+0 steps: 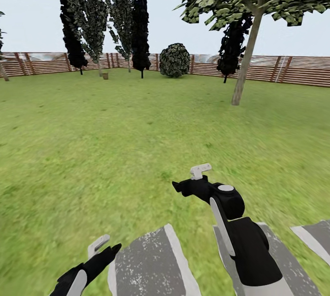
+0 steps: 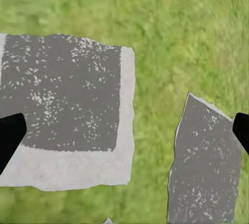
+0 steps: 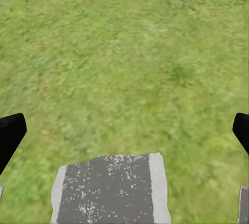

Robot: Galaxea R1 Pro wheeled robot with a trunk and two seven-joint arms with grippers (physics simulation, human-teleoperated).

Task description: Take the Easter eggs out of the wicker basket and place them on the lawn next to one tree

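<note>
The lawn [image 1: 114, 140] stretches ahead to the fence. A tree [image 1: 245, 64] with a pale straight trunk and a leafy crown stands at the right, several metres off. A tiny tan-brown thing [image 1: 105, 76] sits far away near the fence, too small to identify. The eggs are out of view. My left gripper [image 1: 101, 246] hangs low at the left, open and empty; in the left wrist view its fingertips [image 2: 10, 135] are spread wide over a grey paving slab [image 2: 67, 109]. My right gripper [image 1: 195, 178] reaches forward over the grass, open and empty, fingertips [image 3: 10, 133] wide apart.
Grey stone slabs [image 1: 146, 264] with pale rims lie in the grass right under my arms. A brown slat fence [image 1: 302, 70] rings the garden. Tall dark trees [image 1: 140, 25] and a round bush [image 1: 174, 60] stand along the far side.
</note>
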